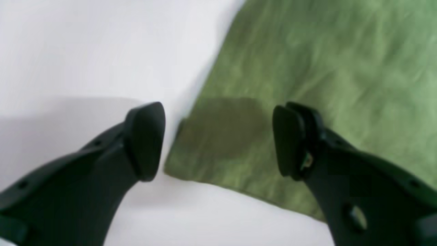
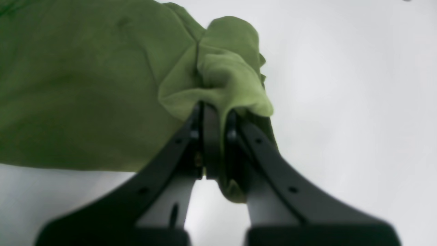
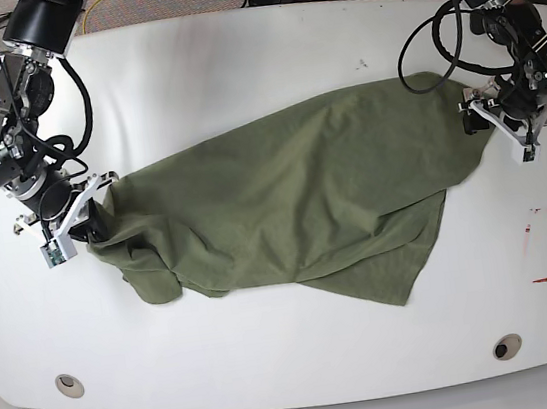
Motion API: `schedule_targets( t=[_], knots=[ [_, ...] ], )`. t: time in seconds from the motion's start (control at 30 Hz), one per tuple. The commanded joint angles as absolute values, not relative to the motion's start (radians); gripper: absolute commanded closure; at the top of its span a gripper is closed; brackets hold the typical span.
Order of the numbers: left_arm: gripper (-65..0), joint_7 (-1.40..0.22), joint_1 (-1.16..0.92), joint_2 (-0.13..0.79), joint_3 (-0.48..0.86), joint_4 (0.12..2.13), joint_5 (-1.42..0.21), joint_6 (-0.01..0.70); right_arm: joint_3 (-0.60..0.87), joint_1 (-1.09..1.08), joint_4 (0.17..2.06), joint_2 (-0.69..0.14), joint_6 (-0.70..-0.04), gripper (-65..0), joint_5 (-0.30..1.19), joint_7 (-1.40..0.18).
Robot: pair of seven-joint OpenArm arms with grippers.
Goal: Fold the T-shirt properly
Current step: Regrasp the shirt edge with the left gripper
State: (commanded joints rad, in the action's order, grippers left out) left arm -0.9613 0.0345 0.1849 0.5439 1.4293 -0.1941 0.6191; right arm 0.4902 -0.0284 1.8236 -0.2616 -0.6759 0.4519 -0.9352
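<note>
The olive-green T-shirt (image 3: 293, 202) lies stretched and rumpled across the middle of the white table (image 3: 235, 68). My right gripper (image 2: 215, 112) is shut on a bunched fold of the T-shirt (image 2: 222, 68), at the cloth's left end in the base view, where the gripper (image 3: 93, 213) meets the shirt. My left gripper (image 1: 218, 140) is open just above a flat corner of the T-shirt (image 1: 307, 68), one finger over bare table, the other over cloth. In the base view this gripper (image 3: 493, 127) hangs at the shirt's right edge.
A red outlined rectangle (image 3: 546, 244) is marked on the table near the right edge. Two round holes (image 3: 68, 385) sit near the front edge. Cables and equipment lie beyond the table's far edge.
</note>
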Motion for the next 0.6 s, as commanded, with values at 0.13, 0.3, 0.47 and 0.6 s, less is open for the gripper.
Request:
schedule_targets(
  t=[0.13,0.3,0.47,0.6],
  knots=[
    [-44.2,-0.969,0.030,0.180,0.533,1.423,-0.193,0.690,0.490,-0.028,1.824,-0.257,-0.676,0.0,0.452,-0.935],
    [-44.0,-1.044,0.024,0.168,0.533,1.417,-0.193,0.698,0.489,-0.028,1.822,-0.255,-0.676,0.0,0.452,-0.935],
    [-43.9,-1.072,-0.002,0.153,0.533,1.426,-0.193,0.698,0.486,-0.028,1.822,-0.254,-0.676,0.0,0.452,-0.935],
    [-40.7,-1.127,-0.002,0.151,0.522,1.426,-0.193,0.698,0.486,-0.031,1.822,-0.254,-0.676,0.0,0.452,-0.935]
  ],
)
